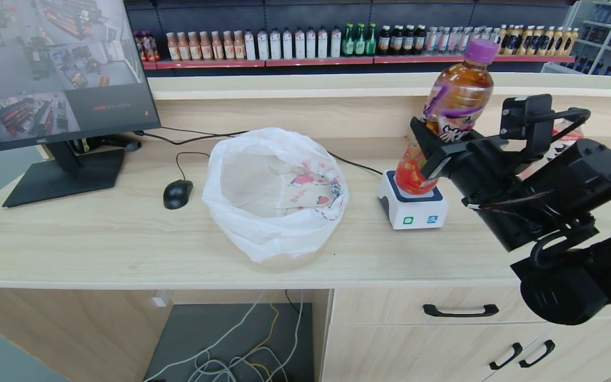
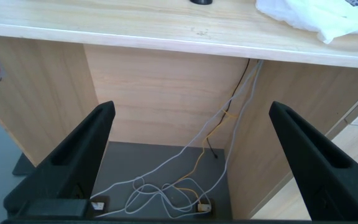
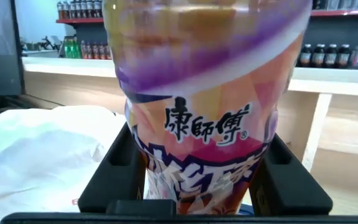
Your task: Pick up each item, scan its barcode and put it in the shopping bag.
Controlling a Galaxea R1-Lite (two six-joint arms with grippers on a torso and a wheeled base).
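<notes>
One bottle (image 1: pixel 459 95) is in play: purple cap, amber drink, and it is up off the counter (image 1: pixel 98 239), pinched round its lower half by the right gripper (image 1: pixel 441 140). It leans a little, cap towards the right. Its base sits right over the one scanner (image 1: pixel 414 212), the white box with the dark top, and glows red there. Whether base and scanner touch cannot be told. From the right wrist, the two black fingers (image 3: pixel 120 165) press the label from either side, the bottle (image 3: pixel 210 74) filling the space between them, right gripper (image 3: pixel 201 168) clamped tight.

One shopping bag (image 1: pixel 263 233), white plastic, stands open-mouthed mid-counter, just beside the scanner on the robot's left and apart from the bottle. It shows pale behind the bottle too (image 3: pixel 36 155).

The left gripper (image 2: pixel 192 109) hangs low in front of the counter, its two fingers spread wide with nothing between them, facing the recess where loose cables (image 2: pixel 166 186) coil on the floor.

Elsewhere: one mouse (image 1: pixel 177 193) left of the bag, one monitor (image 1: pixel 45 69) at the far left, three drawer handles (image 1: pixel 461 310) under the counter edge, and one red-and-white packet (image 1: pixel 565 138) mostly hidden behind the right arm.
</notes>
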